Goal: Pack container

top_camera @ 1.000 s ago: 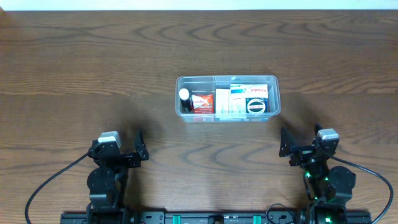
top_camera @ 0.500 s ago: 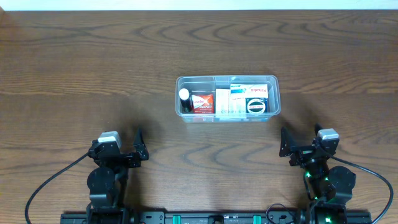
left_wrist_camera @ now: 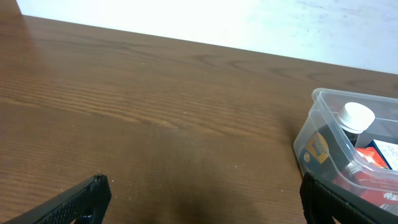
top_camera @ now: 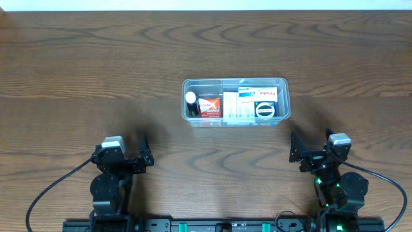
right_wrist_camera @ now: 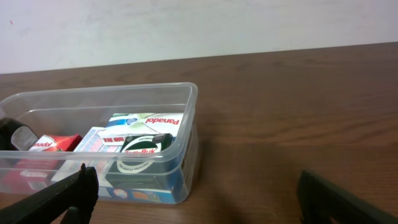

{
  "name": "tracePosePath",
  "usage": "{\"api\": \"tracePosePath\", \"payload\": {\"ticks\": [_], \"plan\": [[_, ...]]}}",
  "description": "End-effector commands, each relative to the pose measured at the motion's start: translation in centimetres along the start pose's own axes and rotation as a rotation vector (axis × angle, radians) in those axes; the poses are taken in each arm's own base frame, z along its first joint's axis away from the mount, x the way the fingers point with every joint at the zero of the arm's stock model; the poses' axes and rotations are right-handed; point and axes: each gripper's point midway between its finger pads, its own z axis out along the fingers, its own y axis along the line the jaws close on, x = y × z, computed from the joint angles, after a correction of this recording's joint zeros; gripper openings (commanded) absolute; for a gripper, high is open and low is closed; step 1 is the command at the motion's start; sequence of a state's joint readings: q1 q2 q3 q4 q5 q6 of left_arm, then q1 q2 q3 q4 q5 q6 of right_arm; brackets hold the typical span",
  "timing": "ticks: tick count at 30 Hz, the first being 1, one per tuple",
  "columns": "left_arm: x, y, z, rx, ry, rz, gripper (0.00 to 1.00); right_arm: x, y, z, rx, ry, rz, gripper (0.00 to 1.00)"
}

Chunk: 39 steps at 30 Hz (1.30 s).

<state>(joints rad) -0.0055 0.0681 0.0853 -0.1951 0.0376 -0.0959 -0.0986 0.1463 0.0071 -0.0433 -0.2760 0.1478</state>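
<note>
The clear plastic container point(top_camera: 283, 82) stands at the table's middle. It holds a dark bottle with a white cap point(top_camera: 191, 100), a red packet point(top_camera: 208, 106), white boxes point(top_camera: 248, 96) and a dark green round-label box point(top_camera: 266, 109). It also shows in the left wrist view point(left_wrist_camera: 323, 115) at the right and in the right wrist view point(right_wrist_camera: 186, 93) at the left. My left gripper point(top_camera: 122, 158) is open and empty at the front left. My right gripper point(top_camera: 315, 154) is open and empty at the front right. Both are well clear of the container.
The brown wooden table point(top_camera: 96, 77) carries only the container. A pale wall point(top_camera: 206, 4) runs along the far edge. Arm bases and cables sit at the front edge.
</note>
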Motion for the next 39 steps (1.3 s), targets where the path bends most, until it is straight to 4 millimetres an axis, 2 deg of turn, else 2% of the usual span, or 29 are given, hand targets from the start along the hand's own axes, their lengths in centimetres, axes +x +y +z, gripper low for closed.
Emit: {"api": "tracePosePath", "payload": {"ticks": [1,5,39], "plan": [[1.1,0.7,0.1,-0.035,0.029,0.015,0.98,0.2,0.0,0.0,0.004,0.005,-0.007,0.99],[0.0,0.5,-0.3,-0.027,-0.026,0.013,0.98,0.2,0.0,0.0,0.004,0.005,-0.007,0.99],[0.1,0.5,-0.3,-0.027,-0.023,0.013,0.98,0.2,0.0,0.0,0.004,0.005,-0.007,0.99]]}}
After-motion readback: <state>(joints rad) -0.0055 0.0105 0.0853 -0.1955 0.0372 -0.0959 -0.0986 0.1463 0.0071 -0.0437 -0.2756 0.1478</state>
